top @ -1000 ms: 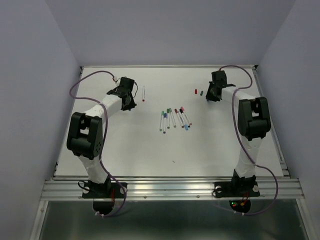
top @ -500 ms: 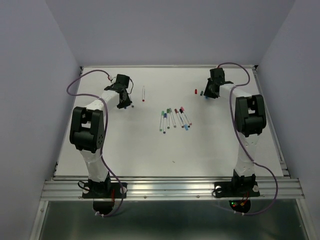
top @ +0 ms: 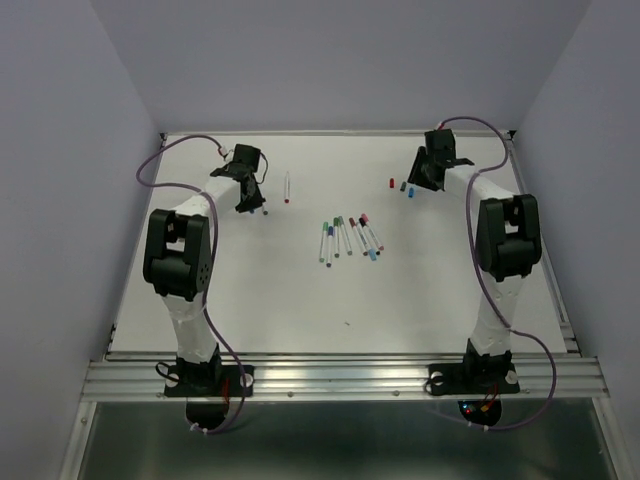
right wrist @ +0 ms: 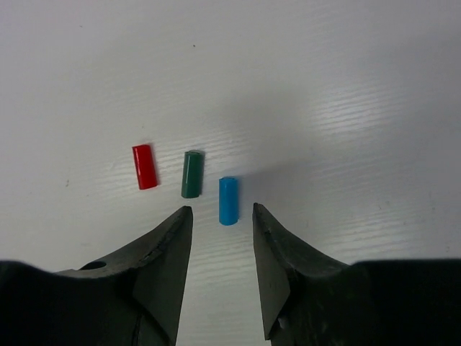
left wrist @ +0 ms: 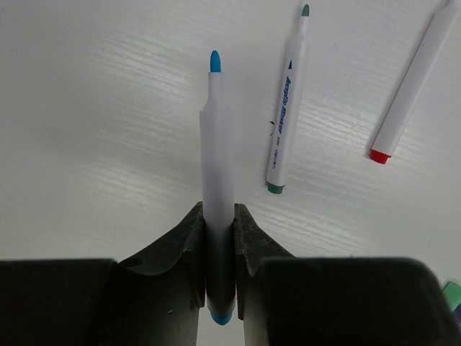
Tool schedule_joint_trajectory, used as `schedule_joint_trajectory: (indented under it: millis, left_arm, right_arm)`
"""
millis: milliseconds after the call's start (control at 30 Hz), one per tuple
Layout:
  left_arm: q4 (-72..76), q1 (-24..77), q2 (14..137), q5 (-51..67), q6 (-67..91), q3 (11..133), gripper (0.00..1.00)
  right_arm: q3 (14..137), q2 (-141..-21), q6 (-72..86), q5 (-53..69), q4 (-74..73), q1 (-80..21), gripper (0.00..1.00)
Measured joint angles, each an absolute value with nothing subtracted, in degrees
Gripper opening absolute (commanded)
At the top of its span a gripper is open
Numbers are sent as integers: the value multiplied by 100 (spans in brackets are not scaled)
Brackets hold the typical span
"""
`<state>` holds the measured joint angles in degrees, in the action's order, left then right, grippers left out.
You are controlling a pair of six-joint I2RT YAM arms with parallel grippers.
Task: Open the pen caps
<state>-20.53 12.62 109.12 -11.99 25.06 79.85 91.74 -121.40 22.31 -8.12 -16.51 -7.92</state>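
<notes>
The left gripper pinched the blue pen by its barrel, bare tip pointing away. Ahead and to the right lay the green pen, then the red pen. The right gripper stood spread, with the blue cap just ahead of its gap and the green cap and red cap leftward. Step judged: the third pen was opened. Next: lay it down and fetch one of the grouped pens.

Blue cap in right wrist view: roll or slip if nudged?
Blue cap is a short smooth cylinder lying on its side, so it probably rolls sideways if nudged, maybe into the green cap. Looks like hard plastic: likely stiff, light, slippery to pinch.
</notes>
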Motion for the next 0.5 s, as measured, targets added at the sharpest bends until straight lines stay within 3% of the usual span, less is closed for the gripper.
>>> schedule_joint_trajectory:
  millis: [200,233,367,500]
  left_arm:
    - [-1984,1240,11246,-1107,2445,8219,18]
    - [-1977,1236,11321,-1096,2429,8265,18]
    - [-1940,1225,11640,-1103,2357,8503,19]
    - [-1900,1225,11898,-1098,2259,8656,27]
  right_arm:
    - [8799,-11144,2231,-1002,-1623,-792,51]
    - [8739,-11006,2231,-1028,-1619,-790,59]
    - [8355,-10366,2237,-1181,-1579,-790,62]
    - [7905,-9802,2246,-1319,-1503,-792,66]
